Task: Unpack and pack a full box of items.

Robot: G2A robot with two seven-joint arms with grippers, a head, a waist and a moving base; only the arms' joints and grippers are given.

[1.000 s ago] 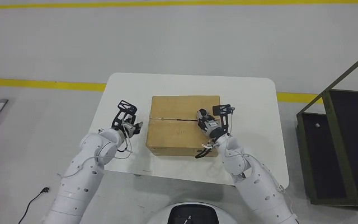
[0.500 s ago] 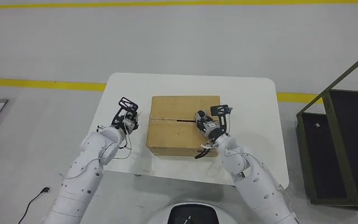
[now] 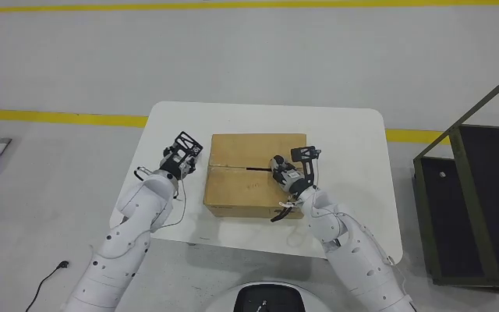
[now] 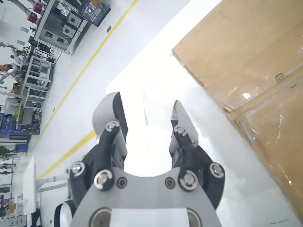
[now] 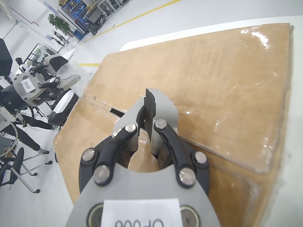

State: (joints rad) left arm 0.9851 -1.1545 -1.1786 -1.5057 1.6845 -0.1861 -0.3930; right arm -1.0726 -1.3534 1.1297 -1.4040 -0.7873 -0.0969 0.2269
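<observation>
A closed cardboard box (image 3: 253, 175) with clear tape over its flaps sits in the middle of the white table (image 3: 343, 132). My left gripper (image 3: 179, 158) hovers beside the box's left side, open with clear film clinging to its fingers (image 4: 119, 109); the box (image 4: 248, 60) lies just to one side of it. My right gripper (image 3: 278, 165) is over the box top at the centre seam, shut with its pads pressed together (image 5: 148, 100). A dark gap (image 5: 117, 112) shows in the seam of the box (image 5: 213, 76) just ahead of it. My left gripper (image 5: 64, 81) appears beyond the box's edge.
A dark green metal rack (image 3: 460, 203) stands on the floor to the right of the table. Bare table surface lies on both sides of the box and behind it. A yellow line (image 3: 70, 118) runs across the floor.
My left gripper has moved away from the box's near left side, farther along it, and turned. The right gripper has shifted slightly along the seam.
</observation>
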